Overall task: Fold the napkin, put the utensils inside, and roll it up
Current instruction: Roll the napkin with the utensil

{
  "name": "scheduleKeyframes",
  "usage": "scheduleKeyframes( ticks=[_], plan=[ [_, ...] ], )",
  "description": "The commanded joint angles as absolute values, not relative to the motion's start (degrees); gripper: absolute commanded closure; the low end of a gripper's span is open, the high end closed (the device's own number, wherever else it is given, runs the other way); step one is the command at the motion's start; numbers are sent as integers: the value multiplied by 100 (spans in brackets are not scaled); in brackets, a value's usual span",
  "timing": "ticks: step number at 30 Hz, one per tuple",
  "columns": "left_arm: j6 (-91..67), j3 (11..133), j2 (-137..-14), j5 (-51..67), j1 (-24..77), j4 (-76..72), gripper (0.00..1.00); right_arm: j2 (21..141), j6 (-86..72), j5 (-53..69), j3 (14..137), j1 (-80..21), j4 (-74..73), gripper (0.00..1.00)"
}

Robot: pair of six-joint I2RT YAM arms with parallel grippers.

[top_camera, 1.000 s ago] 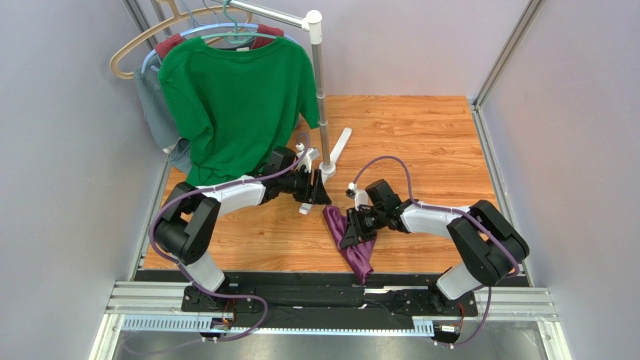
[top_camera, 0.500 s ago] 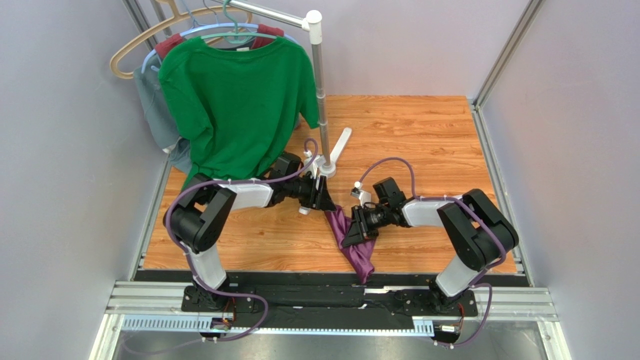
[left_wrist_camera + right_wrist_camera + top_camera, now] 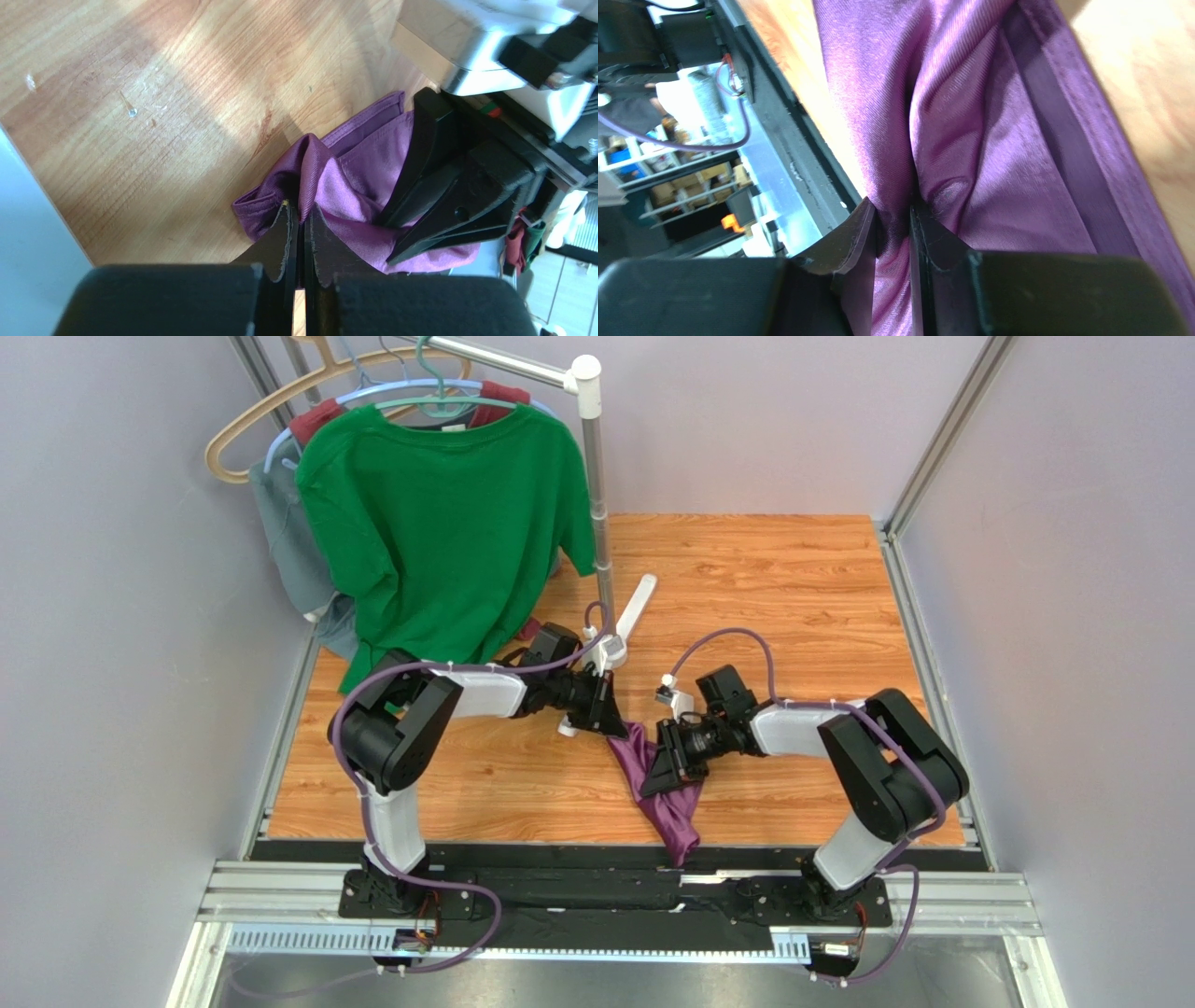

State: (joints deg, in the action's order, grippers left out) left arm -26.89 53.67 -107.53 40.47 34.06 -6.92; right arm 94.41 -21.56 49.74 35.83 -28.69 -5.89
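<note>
The dark purple napkin [image 3: 662, 791] lies bunched in a long strip on the wooden table, running from mid-table toward the near edge. My left gripper [image 3: 613, 723] is shut on a raised fold at its far end; in the left wrist view the fingertips [image 3: 298, 210] pinch the purple cloth [image 3: 351, 178]. My right gripper [image 3: 665, 762] is shut on a thick fold of the napkin [image 3: 962, 105] a little nearer, with cloth bulging between the jaws [image 3: 896, 213]. Its black fingers [image 3: 456, 199] show in the left wrist view. The utensils are out of view.
A green T-shirt [image 3: 442, 532] hangs from a rack at the back left, with a maroon garment [image 3: 326, 413] and a grey one [image 3: 288, 532] behind it. The rack's pole [image 3: 596, 504] and white foot [image 3: 627, 613] stand just beyond the left gripper. A black rail [image 3: 561, 861] runs along the near edge.
My left gripper moved right to the napkin's far end and shut on a fold there. The right gripper kept its grip and drew back slightly.
</note>
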Motion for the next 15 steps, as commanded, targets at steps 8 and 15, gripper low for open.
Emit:
scheduleKeyframes(
  ticks=[8, 15],
  plan=[
    [-2092, 6143, -10854, 3586, 3436, 1027, 100, 8272, -1723, 3439, 4315, -3085, -2389, 53],
    [-2057, 6407, -10986, 3604, 3463, 1309, 100, 7525, -1705, 1515, 4711, -4259, -2970, 45]
  ],
)
